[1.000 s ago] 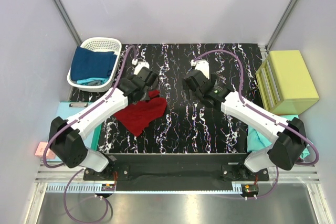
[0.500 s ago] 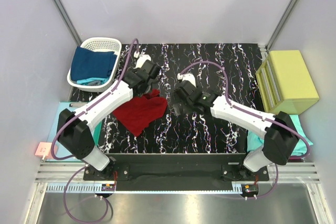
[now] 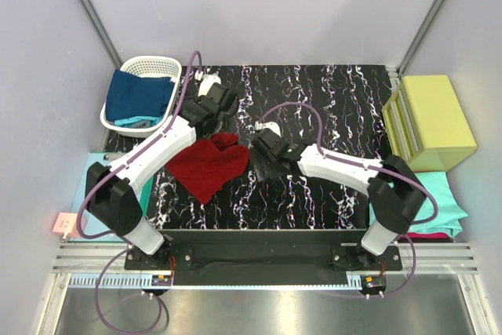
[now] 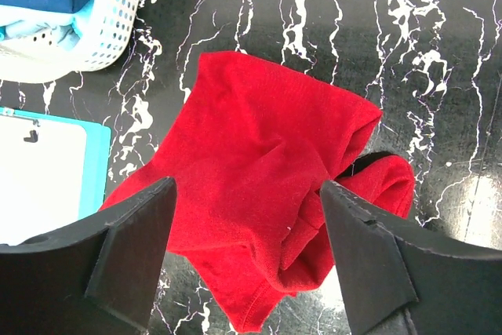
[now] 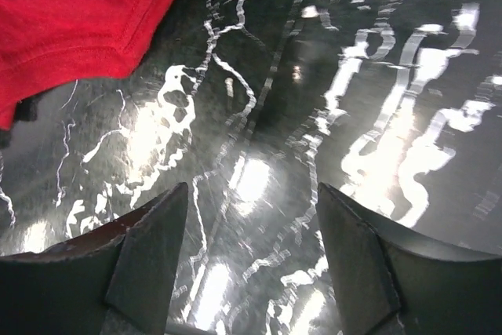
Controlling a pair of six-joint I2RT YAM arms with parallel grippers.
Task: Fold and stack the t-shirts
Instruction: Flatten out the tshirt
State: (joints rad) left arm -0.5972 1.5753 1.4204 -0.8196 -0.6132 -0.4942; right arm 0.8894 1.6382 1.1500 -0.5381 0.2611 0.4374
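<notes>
Just beneath the parted left jaws — red t-shirt (image 4: 251,170) (crumpled).

The tabletop (image 3: 329,100) is glossy black with white, marble-like veining, and the t-shirt (image 3: 210,164) on it is a plain dark red with no print, looking brighter red in the left wrist view. The white perforated basket (image 3: 150,60) holds a solid navy blue shirt (image 3: 137,93) over a pale aqua cloth (image 3: 133,121). Elsewhere are a light-blue sheet (image 4: 92,164) with a white page (image 4: 39,170), a yellow-green box (image 3: 435,119), and a teal shirt (image 3: 439,194) over a strip of magenta cloth (image 3: 430,233). The left arm (image 3: 157,151) and right arm (image 3: 345,166) are white with black joints and purple cables (image 3: 187,76), against pale grey-lilac walls (image 3: 274,5).
</notes>
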